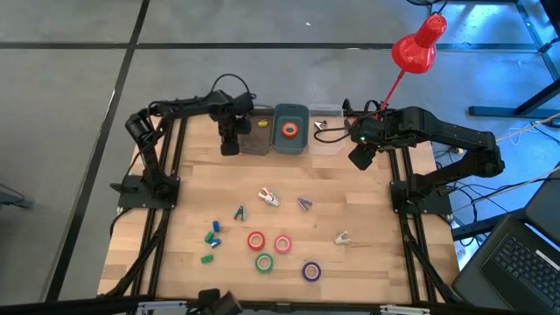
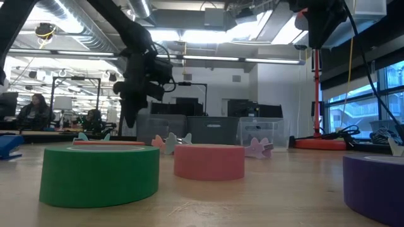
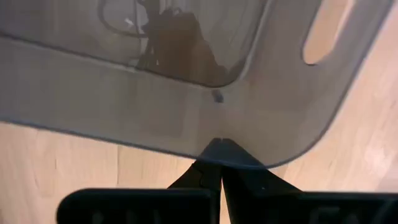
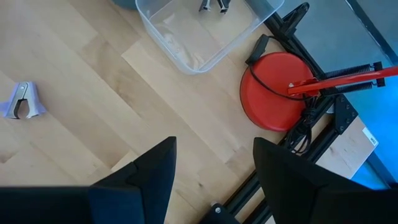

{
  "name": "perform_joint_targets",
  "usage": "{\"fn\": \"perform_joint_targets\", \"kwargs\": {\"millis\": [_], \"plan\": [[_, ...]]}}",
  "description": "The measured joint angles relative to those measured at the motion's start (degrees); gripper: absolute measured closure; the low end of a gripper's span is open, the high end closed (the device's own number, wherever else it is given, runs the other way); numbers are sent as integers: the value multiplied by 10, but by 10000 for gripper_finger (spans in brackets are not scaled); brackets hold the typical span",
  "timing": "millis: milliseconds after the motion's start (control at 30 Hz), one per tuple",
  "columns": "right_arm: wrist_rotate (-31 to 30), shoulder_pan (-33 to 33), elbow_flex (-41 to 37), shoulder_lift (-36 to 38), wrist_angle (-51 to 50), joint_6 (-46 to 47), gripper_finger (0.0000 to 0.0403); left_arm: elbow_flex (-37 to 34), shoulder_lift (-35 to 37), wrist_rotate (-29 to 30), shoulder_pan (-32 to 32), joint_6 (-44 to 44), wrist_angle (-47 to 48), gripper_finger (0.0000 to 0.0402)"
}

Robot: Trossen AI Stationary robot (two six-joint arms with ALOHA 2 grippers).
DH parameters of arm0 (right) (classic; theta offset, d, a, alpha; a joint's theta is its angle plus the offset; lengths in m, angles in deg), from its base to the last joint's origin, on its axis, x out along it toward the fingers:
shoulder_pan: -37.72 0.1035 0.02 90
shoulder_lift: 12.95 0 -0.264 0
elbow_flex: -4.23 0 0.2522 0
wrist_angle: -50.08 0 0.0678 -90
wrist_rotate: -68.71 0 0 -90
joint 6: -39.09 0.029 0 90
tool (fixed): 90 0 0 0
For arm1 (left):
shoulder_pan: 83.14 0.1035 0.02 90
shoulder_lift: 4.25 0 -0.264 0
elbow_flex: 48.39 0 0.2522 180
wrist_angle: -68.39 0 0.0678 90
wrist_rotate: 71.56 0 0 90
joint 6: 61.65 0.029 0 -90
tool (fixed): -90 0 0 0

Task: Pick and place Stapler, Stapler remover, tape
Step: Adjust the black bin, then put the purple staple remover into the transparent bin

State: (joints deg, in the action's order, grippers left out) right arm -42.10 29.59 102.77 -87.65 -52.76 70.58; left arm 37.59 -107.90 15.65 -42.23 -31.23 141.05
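Several tape rolls lie flat near the table's near edge: two red point(image 1: 255, 241) point(image 1: 282, 244), one green point(image 1: 264, 262) and one purple point(image 1: 311, 271). An orange roll point(image 1: 290, 130) sits in the blue bin point(image 1: 290, 116). Pale staple removers point(image 1: 269, 198) point(image 1: 304, 203) point(image 1: 341, 237) lie mid-table, and one more point(image 1: 325, 131) is in the clear bin point(image 1: 329, 145). My left gripper point(image 1: 229, 146) is shut at the near left corner of the grey bin point(image 1: 256, 140). My right gripper point(image 1: 360, 157) is open above bare table beside the clear bin. My left gripper's shut fingertips point(image 3: 217, 149) point at the grey bin's rounded corner rim point(image 3: 267, 158). I cannot tell whether they touch it.
Three bins stand in a row at the far edge. Small blue and green blocks point(image 1: 212, 236) lie near the left. A red lamp's base point(image 4: 277, 90) stands on the table's far right part, and its head point(image 1: 416, 48) is above. A staple remover point(image 4: 22, 102) shows in the right wrist view.
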Motion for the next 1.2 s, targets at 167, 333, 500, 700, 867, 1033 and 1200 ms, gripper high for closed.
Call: {"fn": "perform_joint_targets", "kwargs": {"millis": [167, 333, 500, 700, 867, 1033, 1200], "plan": [[0, 0, 0, 0, 0, 1, 188, 0, 0, -39, 1, -12, 5, 401], [0, 0, 0, 0, 0, 0, 188, 0, 0, -36, 0, -17, 8, 401], [1, 0, 0, 0, -2, 6, 188, 0, 0, 84, 1, -41, 95, 401], [11, 9, 0, 0, -9, 11, 188, -40, 91, -23, -16, -125, 139, 401], [15, 32, 0, 0, -8, 11, 188, -140, 278, -63, -79, -237, 114, 401], [11, 50, 0, 0, 35, 11, 188, -246, 484, -112, -212, -456, 6, 401], [60, 66, 0, -1, 105, 11, 188, -324, 602, -41, -372, -600, -188, 400]]}}
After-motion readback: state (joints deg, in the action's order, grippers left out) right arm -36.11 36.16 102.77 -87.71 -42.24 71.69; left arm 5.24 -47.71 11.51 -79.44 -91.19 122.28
